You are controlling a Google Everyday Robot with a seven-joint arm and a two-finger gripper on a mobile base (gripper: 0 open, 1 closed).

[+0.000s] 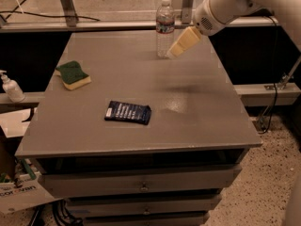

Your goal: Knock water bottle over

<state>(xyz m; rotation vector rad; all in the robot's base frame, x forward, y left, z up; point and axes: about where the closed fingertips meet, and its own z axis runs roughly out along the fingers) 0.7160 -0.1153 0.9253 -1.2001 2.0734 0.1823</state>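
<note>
The water bottle [164,28] stands upright near the far edge of the grey table [197,112]. It is clear and ribbed, with a white cap and a dark label band. My gripper [181,44] hangs from the white arm at the upper right. Its pale yellow fingers point down and to the left, and their tip is right beside the bottle's lower right side. I cannot tell whether it touches the bottle.
A green and yellow sponge [73,75] lies at the table's left. A dark blue packet [128,112] lies near the middle front. A small white pump bottle [10,87] stands off the table at the left. Drawers sit under the tabletop.
</note>
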